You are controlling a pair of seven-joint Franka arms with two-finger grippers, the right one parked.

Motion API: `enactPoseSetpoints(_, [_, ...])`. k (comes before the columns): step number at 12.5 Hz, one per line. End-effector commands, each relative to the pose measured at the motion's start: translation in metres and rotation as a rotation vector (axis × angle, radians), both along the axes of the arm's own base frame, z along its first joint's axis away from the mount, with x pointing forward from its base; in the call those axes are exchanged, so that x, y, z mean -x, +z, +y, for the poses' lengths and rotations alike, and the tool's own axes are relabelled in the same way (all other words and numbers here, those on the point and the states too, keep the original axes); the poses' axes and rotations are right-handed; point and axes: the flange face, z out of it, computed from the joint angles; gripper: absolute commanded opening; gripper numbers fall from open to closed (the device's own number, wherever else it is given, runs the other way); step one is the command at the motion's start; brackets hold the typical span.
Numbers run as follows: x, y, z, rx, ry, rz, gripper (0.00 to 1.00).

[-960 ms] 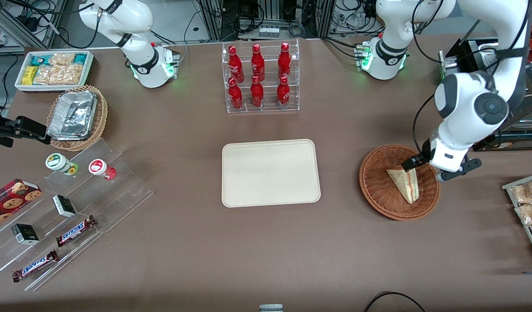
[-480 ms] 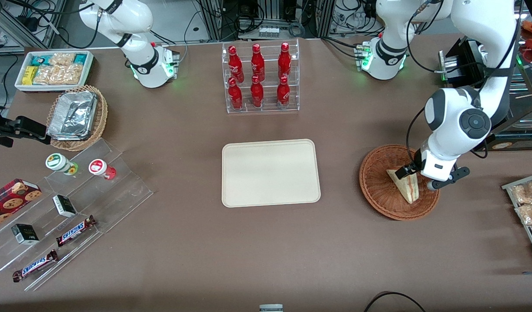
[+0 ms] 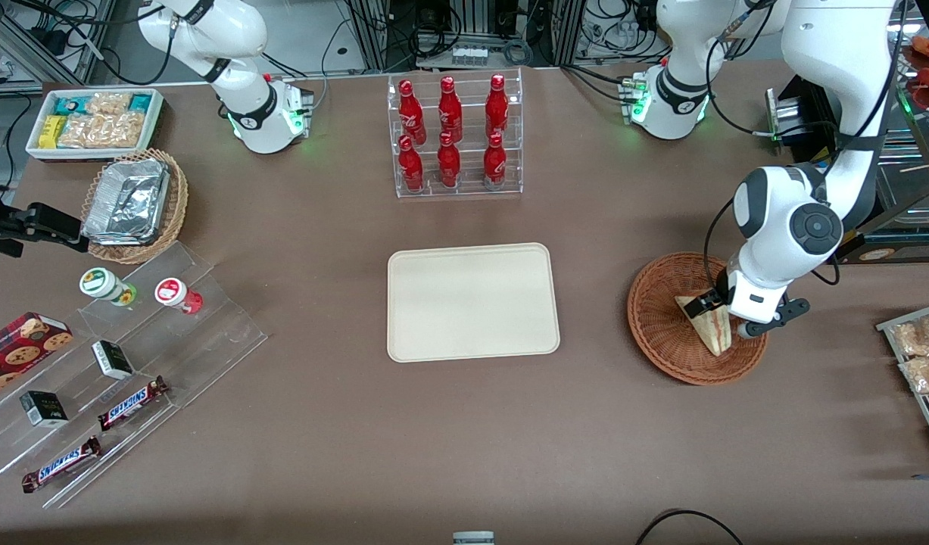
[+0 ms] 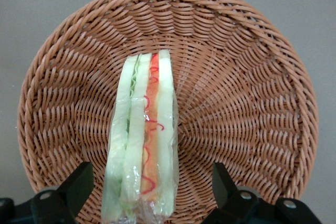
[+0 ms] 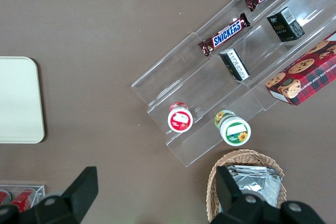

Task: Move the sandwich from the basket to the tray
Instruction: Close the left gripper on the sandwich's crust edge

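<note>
The sandwich [image 3: 712, 328], a wrapped triangular wedge with red and green filling, lies in the reddish-brown wicker basket [image 3: 661, 318] toward the working arm's end of the table. In the left wrist view the sandwich [image 4: 143, 140] stands on edge in the basket [image 4: 252, 87]. My gripper [image 3: 725, 314] is above the basket, over the sandwich's wide end; in the left wrist view my gripper [image 4: 149, 190] is open, with one finger on each side of the sandwich and a gap between each finger and the bread. The cream tray [image 3: 472, 301] lies empty at the table's middle.
An acrylic rack of red bottles [image 3: 453, 136] stands farther from the front camera than the tray. A rack of snack packets [image 3: 922, 363] lies at the working arm's table edge. A tan basket with foil containers [image 3: 135, 204] and stepped acrylic shelves with snacks [image 3: 116, 371] lie toward the parked arm's end.
My gripper has come down over the sandwich's wide end. The sandwich has not moved.
</note>
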Motion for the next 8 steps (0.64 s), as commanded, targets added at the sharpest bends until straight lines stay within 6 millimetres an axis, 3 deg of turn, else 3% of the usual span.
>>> enactPoseSetpoints(1, [-0.004, -0.007, 0.002, -0.006, 0.022, -0.003, 0.70])
enactPoseSetpoints(2, [-0.004, -0.010, 0.002, -0.007, 0.021, 0.001, 0.29])
enactPoseSetpoints(3, [-0.004, -0.012, 0.002, -0.008, 0.018, 0.004, 0.04])
enactPoseSetpoints(4, [-0.004, -0.011, 0.002, -0.008, 0.017, 0.004, 0.00])
enactPoseSetpoints(8, [-0.005, 0.005, 0.001, -0.009, -0.002, 0.000, 0.00])
